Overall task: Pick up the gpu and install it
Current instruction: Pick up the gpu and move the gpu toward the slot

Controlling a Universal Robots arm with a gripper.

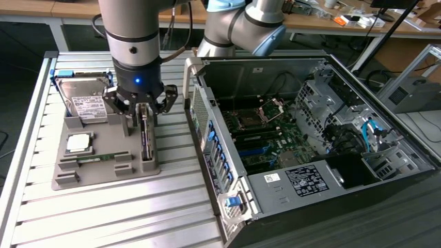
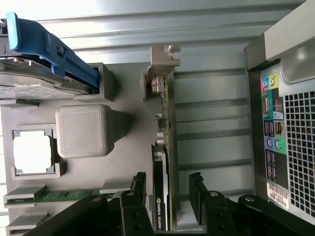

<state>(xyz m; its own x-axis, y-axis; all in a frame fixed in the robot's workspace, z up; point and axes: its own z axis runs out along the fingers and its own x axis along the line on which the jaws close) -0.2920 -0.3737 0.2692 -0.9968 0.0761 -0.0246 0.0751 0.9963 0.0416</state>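
Found gripper at 10 o'clock in the exterior view, low over grey fixture tray. Released, jaws spread wide, nothing grasped. Straddling gpu, with fingers one on either side of the card. Going by the wrist view, clear gaps on both sides, so no contact.

Located gpu standing edge-on in a slot along the tray's 3 o'clock edge, long axis running 12 to 6 in the exterior view. Not lifted, not installed. Noted silver bracket at the card end away from the fingers.

Also on tray: hard drive at 11 o'clock, processor chip at 9 o'clock, memory stick at 7 o'clock, all apart from the gripper.

Just beside tray at 3 o'clock: open computer case lying on its side, motherboard exposed.

Under tray: slatted table.
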